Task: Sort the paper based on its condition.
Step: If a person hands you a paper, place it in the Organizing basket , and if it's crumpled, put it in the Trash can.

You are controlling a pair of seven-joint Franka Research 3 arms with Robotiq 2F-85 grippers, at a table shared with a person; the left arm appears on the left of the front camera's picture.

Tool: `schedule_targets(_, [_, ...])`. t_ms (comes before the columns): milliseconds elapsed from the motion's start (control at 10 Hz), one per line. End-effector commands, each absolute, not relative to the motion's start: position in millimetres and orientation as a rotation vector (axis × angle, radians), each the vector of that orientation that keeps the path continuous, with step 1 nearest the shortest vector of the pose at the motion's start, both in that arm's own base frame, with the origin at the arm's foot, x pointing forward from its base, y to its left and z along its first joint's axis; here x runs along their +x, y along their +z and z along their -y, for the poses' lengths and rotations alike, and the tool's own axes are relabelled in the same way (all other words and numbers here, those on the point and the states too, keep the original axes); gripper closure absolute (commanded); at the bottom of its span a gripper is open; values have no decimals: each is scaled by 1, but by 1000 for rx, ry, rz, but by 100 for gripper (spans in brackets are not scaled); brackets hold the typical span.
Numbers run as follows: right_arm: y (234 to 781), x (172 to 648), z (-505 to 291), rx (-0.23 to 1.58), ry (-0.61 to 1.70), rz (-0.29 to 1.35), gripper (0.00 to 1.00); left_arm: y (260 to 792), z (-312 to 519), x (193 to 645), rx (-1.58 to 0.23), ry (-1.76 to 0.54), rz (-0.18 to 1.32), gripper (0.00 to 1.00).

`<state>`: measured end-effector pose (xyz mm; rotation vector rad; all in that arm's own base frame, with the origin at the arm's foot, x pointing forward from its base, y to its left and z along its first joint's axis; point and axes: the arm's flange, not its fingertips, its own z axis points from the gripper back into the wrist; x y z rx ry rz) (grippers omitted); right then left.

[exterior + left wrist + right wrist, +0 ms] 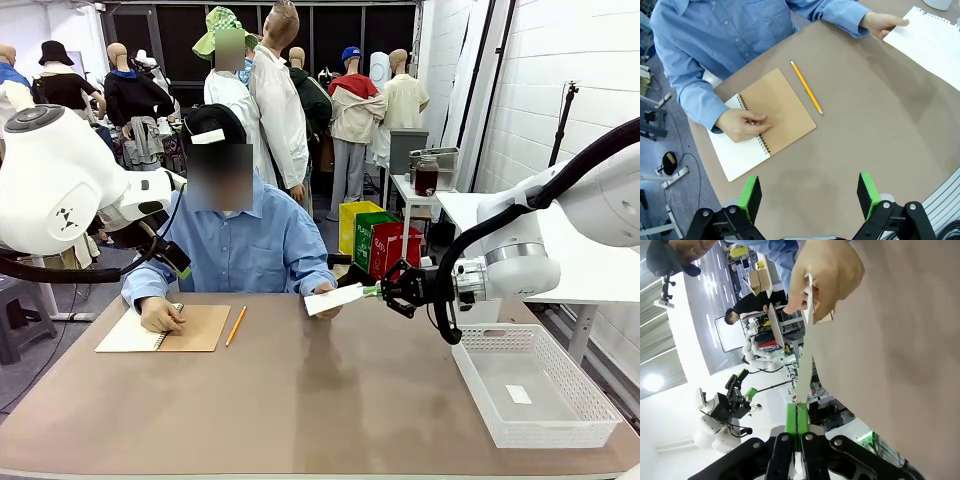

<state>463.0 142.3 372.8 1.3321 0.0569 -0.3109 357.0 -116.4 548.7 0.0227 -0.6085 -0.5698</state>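
Paper, a plain white thin sheet, is mid-handover: the right hand pinches one edge while the person's hand holds the other. Next, the person must let go. The left hand hangs open over the brown counter.

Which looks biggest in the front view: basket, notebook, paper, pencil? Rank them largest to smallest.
1. White basket, largest, partly because it sits nearest the camera.
2. Notebook.
3. Paper, held by the person's hand and pinched by the right gripper; seen nearly edge-on, so unsure.
4. Pencil.
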Motion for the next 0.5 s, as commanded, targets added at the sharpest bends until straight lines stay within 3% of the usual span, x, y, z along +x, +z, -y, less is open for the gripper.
schedule_targets(0, [407, 463, -117, 1262, -176, 78, 100, 549, 116, 357, 19, -569, 609, 0])
schedule_targets(400, [460, 434, -47, 882, 113, 210, 100, 549, 116, 357, 19, -569, 609, 0])
